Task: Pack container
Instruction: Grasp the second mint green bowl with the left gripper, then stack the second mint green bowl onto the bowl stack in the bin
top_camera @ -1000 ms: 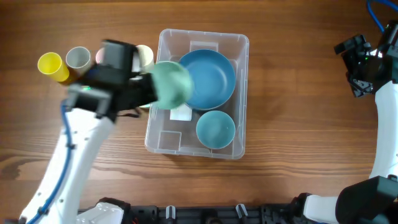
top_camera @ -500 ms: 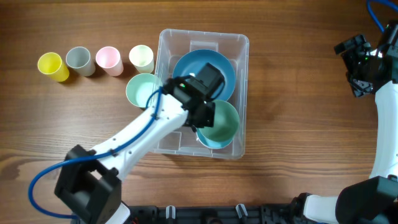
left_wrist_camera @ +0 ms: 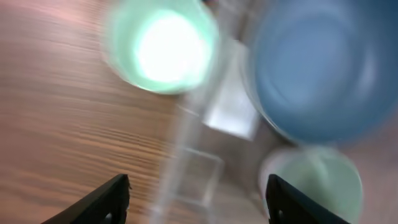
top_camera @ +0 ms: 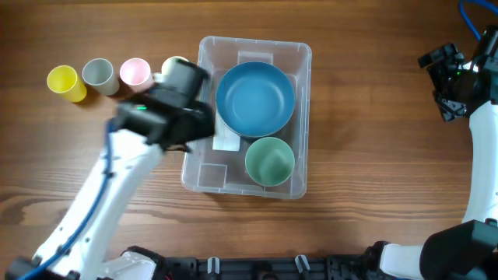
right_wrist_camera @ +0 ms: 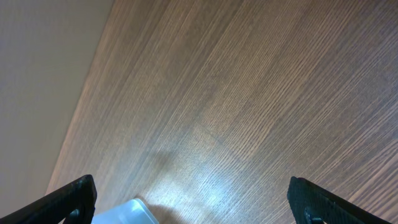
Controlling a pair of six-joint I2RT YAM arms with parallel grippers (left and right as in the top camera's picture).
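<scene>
The clear container [top_camera: 302, 117] stands mid-table with a large blue bowl [top_camera: 255, 97] in its far half and a green bowl [top_camera: 270, 161] in its near right corner. My left arm [top_camera: 165, 117] hangs over the container's left wall. In the blurred left wrist view, my left gripper [left_wrist_camera: 199, 199] is open with nothing between its fingers; the container's wall [left_wrist_camera: 186, 137], the blue bowl [left_wrist_camera: 323, 68] and the green bowl [left_wrist_camera: 317, 186] lie below it. My right gripper [right_wrist_camera: 199, 205] is open over bare table, far right.
A pale green bowl [left_wrist_camera: 163, 46] sits on the table left of the container, hidden under my left arm in the overhead view. Yellow [top_camera: 64, 82], grey [top_camera: 97, 75] and pink [top_camera: 135, 72] cups stand in a row at the far left, with a cream cup [top_camera: 173, 64] partly covered.
My left gripper opened and let go of the green bowl, which now rests in the container's near right corner. The left arm drew back left over the container's wall. Right arm unmoved.
</scene>
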